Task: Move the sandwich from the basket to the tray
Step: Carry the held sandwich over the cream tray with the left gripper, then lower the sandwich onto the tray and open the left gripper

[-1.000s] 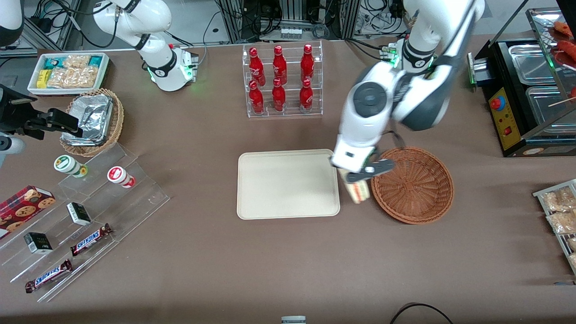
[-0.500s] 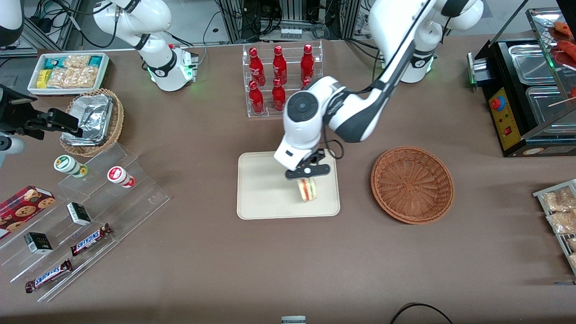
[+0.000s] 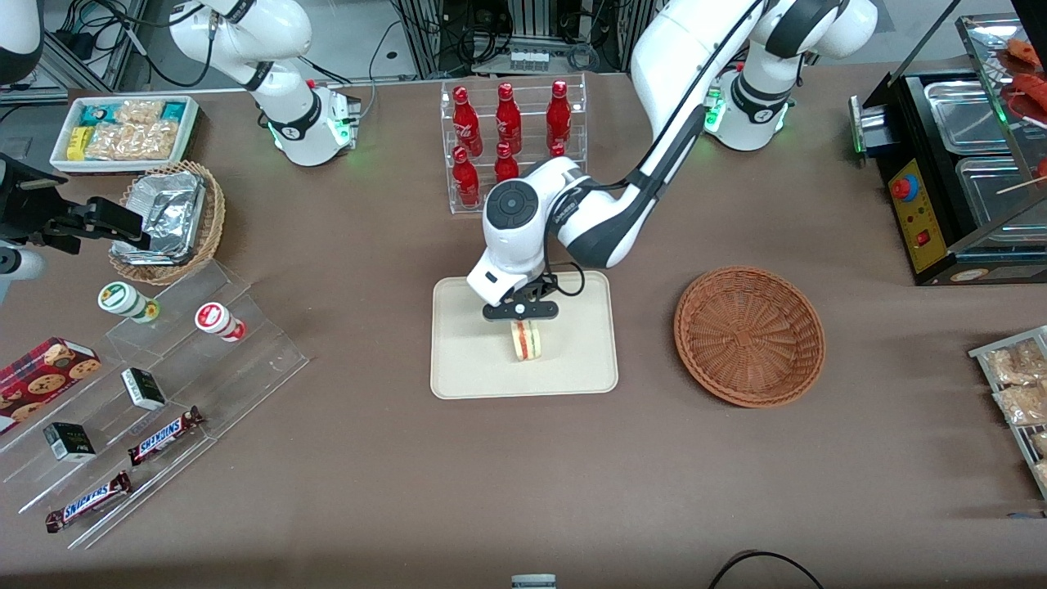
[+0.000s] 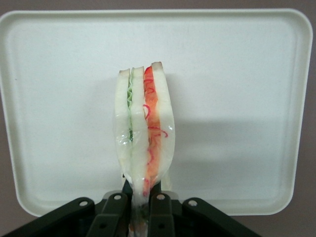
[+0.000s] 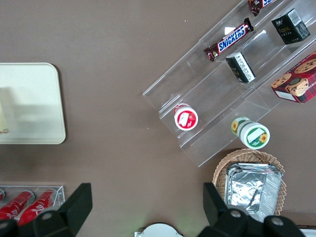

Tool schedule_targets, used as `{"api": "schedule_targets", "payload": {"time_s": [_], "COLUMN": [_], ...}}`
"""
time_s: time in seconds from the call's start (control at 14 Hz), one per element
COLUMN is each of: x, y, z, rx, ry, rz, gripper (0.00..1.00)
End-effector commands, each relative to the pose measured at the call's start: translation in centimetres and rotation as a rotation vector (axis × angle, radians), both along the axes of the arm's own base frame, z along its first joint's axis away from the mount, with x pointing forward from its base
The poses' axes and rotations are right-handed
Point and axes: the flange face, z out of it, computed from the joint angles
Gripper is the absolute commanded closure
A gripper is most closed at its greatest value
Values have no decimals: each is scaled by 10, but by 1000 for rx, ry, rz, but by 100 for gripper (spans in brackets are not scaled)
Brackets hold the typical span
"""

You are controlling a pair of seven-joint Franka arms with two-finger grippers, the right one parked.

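My left arm's gripper (image 3: 521, 312) hangs over the middle of the cream tray (image 3: 466, 368) and is shut on the sandwich (image 3: 527, 341). The wedge hangs down from the fingers, its tip close to the tray surface. In the left wrist view the sandwich (image 4: 144, 128) shows white bread with green and red-orange layers, pinched at its base by the gripper (image 4: 141, 210), with the tray (image 4: 237, 74) spread under it. The reddish-brown wicker basket (image 3: 749, 334) stands beside the tray toward the working arm's end, with nothing in it.
A clear rack of red bottles (image 3: 511, 147) stands farther from the front camera than the tray. Toward the parked arm's end are a tan basket with foil trays (image 3: 168, 219), a white snack bin (image 3: 124, 132) and a clear stepped display (image 3: 155, 393). A black appliance (image 3: 957, 172) sits near the basket.
The gripper carried the sandwich from beside the basket's rim across to above the tray's middle, and has come down lower toward the tray surface.
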Motion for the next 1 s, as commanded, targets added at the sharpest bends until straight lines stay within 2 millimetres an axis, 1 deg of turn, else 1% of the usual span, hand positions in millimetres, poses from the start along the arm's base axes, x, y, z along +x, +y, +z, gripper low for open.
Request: {"api": "schedule_targets", "payload": {"time_s": [0.0, 0.07, 0.14, 0.21, 0.36, 0.43, 0.5, 0.57, 0.86, 0.93], "x": [-5, -6, -11, -13, -11, -8, -8, -7, -10, -10], "y": [-13, -13, -16, -18, -19, -21, -22, -23, -22, -21], "z": [-8, -18, -24, -24, -26, -26, -22, -18, -5, 1], "rx": [22, 36, 45, 47, 33, 9, -6, -16, -7, 0], "ry": [-29, -31, -30, -30, -42, -58, -71, -69, -63, -61], "rz": [-45, -56, -67, -71, -69, -56, -56, -43, -6, -5], "gripper": [100, 100, 100, 100, 100, 79, 18, 0, 0, 0]}}
